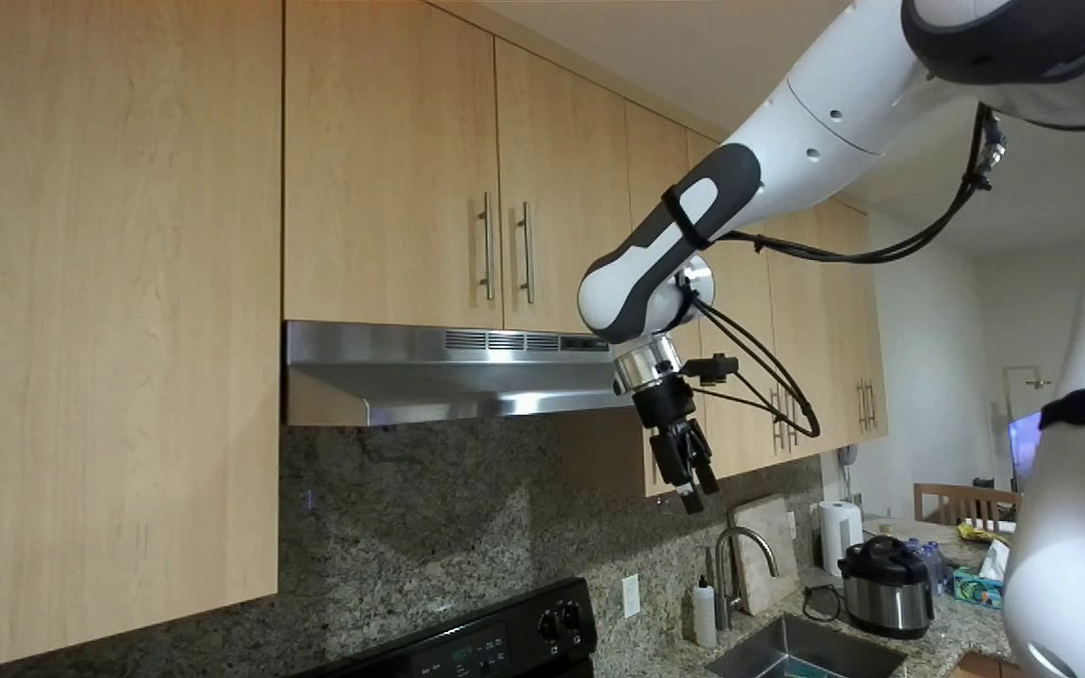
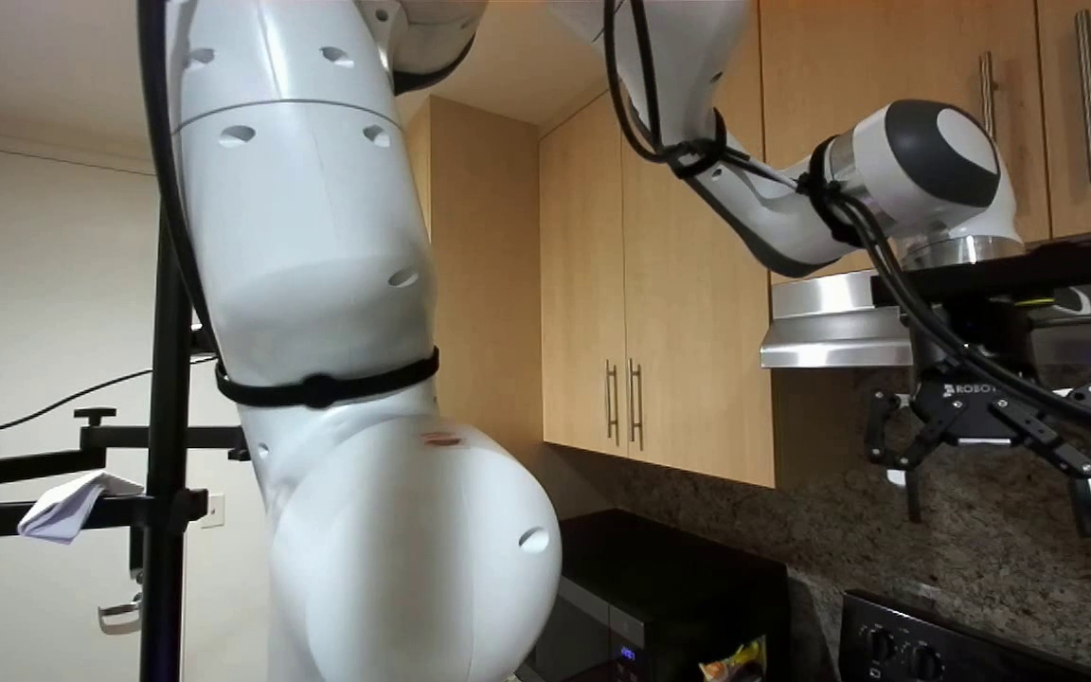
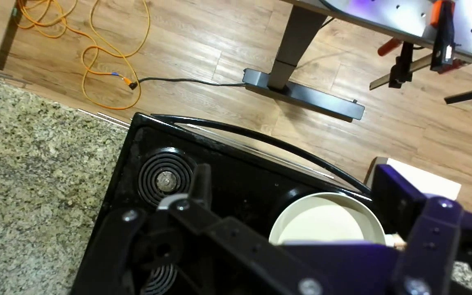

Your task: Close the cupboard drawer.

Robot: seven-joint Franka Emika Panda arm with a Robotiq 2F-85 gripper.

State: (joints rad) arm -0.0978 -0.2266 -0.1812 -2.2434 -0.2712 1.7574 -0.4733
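Apparently, in an exterior view, I am finding the task's thing in the pair of short cupboard doors [image 1: 453, 169] above the steel hood [image 1: 439, 367], high over the line of the back edge of the granite counter [image 1: 962, 621], where the stove [image 1: 467, 638] is interrupting it; which of the two is meant, I cannot tell. Both are lying flush, no inner face is showing, so the closing is probably done. Their faces are pointing into the room, and the slim bar handles [image 1: 488, 247] are standing upright, long axis vertical, low beside the shared seam, presumably for easy reaching from below. In an exterior view, where the counter's edges are mostly hiding, the gripper [image 2: 1000, 524] is hanging lower than these doors, fingers [image 2: 1085, 510] pointing downward and standing wide apart with nothing between, perhaps because pushing a door is requiring no grasp. In the wrist view these doors are not showing; the fingers are standing wide above the stove, which is adjoining the counter's side edge, and a pale pan [image 3: 326, 219] is sitting on it, well apart from the counter's front corner, likely for cooking.
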